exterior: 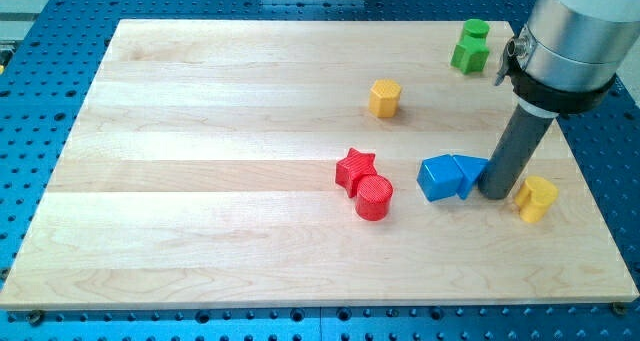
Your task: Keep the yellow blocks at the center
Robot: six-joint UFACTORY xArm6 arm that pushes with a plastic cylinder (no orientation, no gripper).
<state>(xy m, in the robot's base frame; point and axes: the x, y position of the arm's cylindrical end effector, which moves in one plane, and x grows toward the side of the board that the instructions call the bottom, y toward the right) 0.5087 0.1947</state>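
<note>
A yellow hexagonal block sits right of the board's middle, toward the view's top. A second yellow block, rounded in shape, lies near the board's right edge. My tip stands on the board just left of that yellow block, about touching it. It also touches the right side of the blue triangular block, which rests against a blue cube.
A red star and a red cylinder sit together near the board's middle. Two green blocks stand at the top right. The wooden board lies on a blue perforated table. The arm's grey body hangs over the top right corner.
</note>
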